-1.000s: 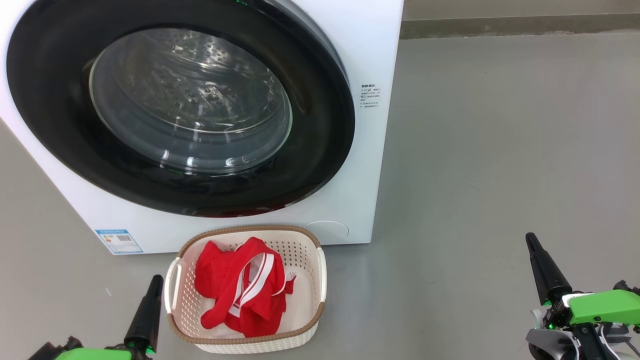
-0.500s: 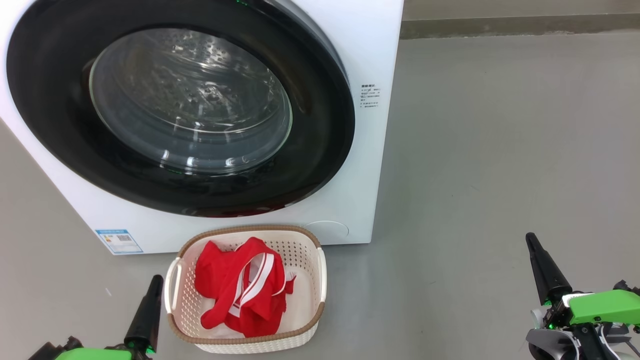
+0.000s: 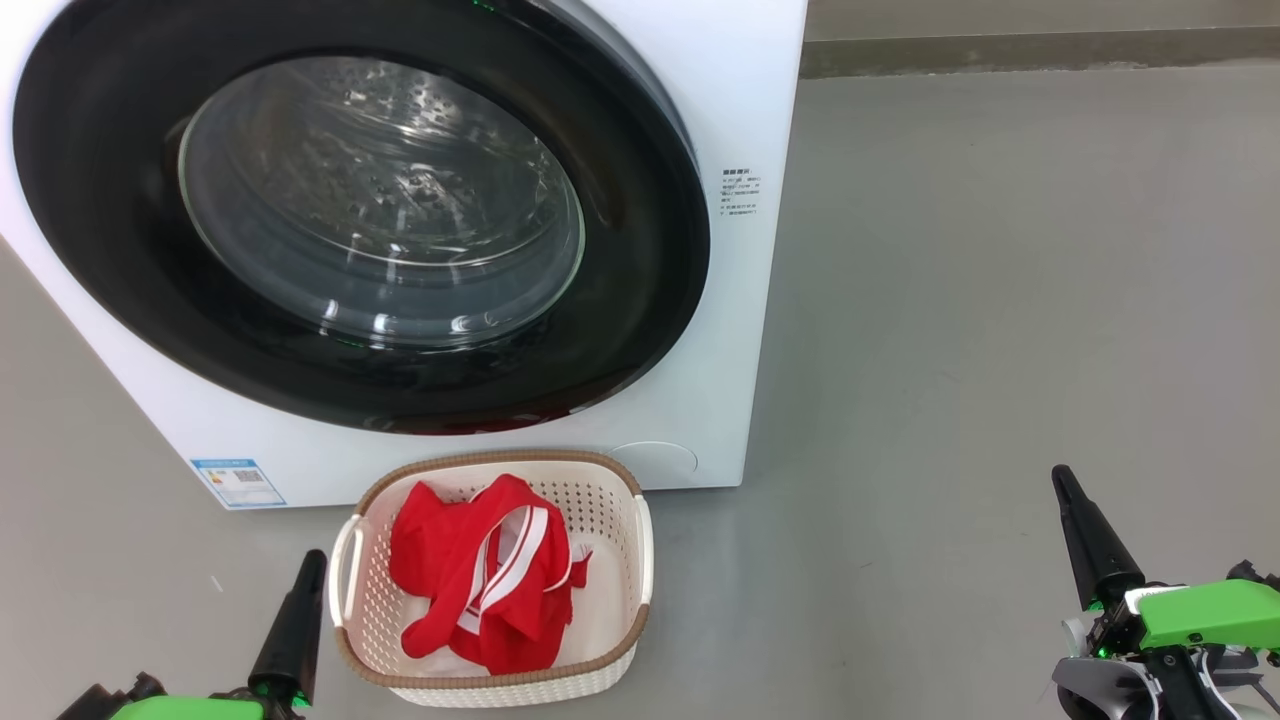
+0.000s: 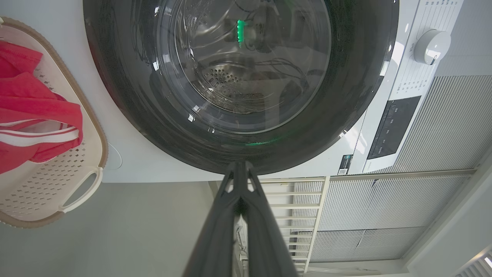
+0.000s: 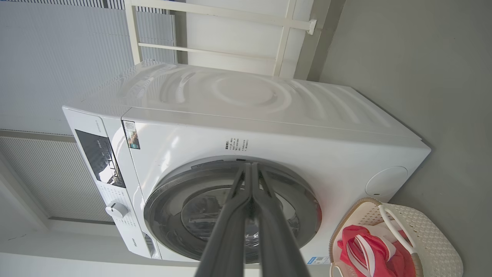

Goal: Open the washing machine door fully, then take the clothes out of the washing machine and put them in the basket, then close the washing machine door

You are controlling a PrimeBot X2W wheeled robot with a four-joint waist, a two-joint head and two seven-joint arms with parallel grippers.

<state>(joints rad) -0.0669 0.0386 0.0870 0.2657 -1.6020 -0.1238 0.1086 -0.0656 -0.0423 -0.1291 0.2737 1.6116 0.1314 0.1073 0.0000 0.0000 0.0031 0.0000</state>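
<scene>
Head view, and we have the washing machine [image 3: 745,330] square in front of us, its washing machine door [image 3: 640,300] lying flat against the front, glossy black rim all round the clear glass, bare steel drum showing through. At the foot of the washing machine, just in front of it, sits the basket [image 3: 500,458]. The clothes [image 3: 480,570] are inside it, a red bundle with white stripes heaped on the perforated bottom.

Our left hand [image 3: 313,560] sits in front of the washing machine, further out than the basket's near handle and just beside it. Its fingers are pressed together with nothing between them. Our right hand [image 3: 1060,478] is out past the washing machine's right side, well apart from it, over bare grey floor [image 3: 1000,300]. Its fingers are pinched tight too, and it carries nothing.

Left wrist view now: we look along the joined fingers towards the door's black rim. Right wrist view gives us the washing machine's whole front, with the basket at its base.
</scene>
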